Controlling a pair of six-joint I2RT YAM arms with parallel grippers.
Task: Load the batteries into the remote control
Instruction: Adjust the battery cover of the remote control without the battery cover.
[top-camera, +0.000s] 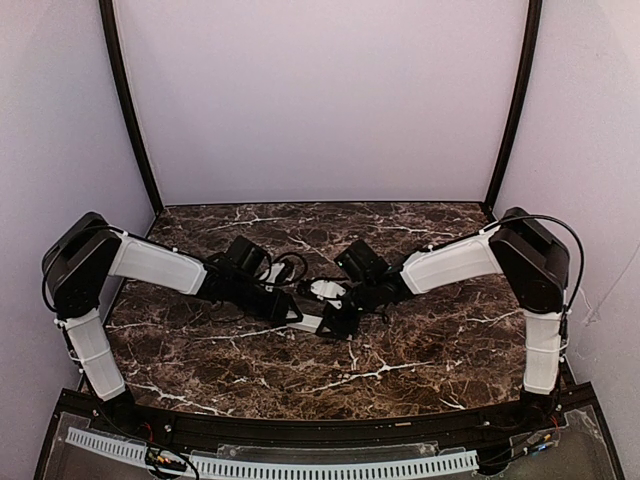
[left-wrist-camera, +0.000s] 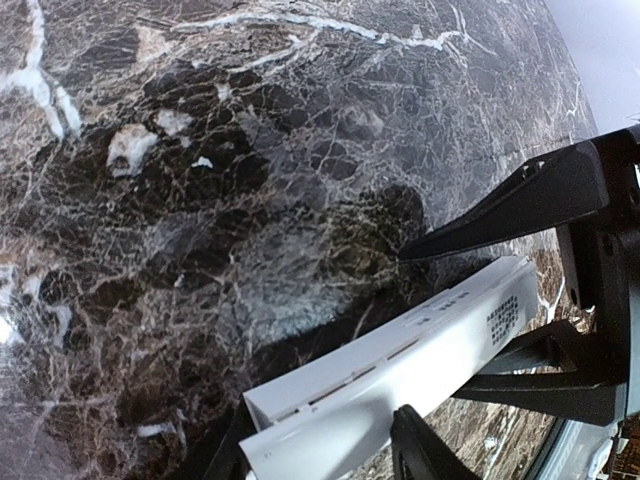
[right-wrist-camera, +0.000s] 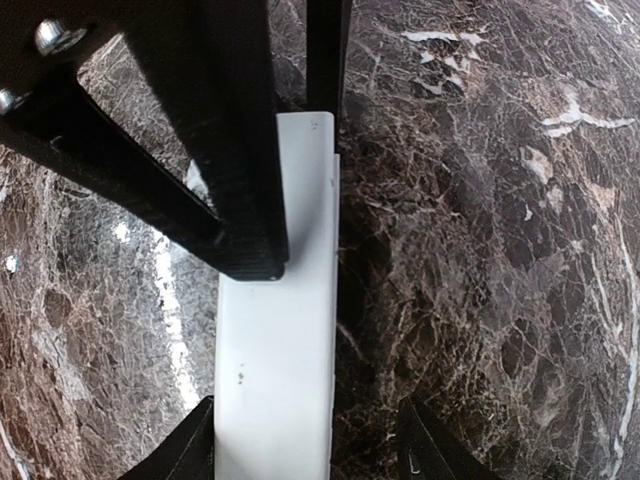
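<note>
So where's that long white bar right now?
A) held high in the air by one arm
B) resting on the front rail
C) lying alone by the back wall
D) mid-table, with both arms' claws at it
D: the overhead view shows the remote control low at mid-table, with the left gripper and the right gripper both at it.

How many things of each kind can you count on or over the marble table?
Grippers: 2, the left gripper and the right gripper
White remote control: 1
Total: 3
</note>
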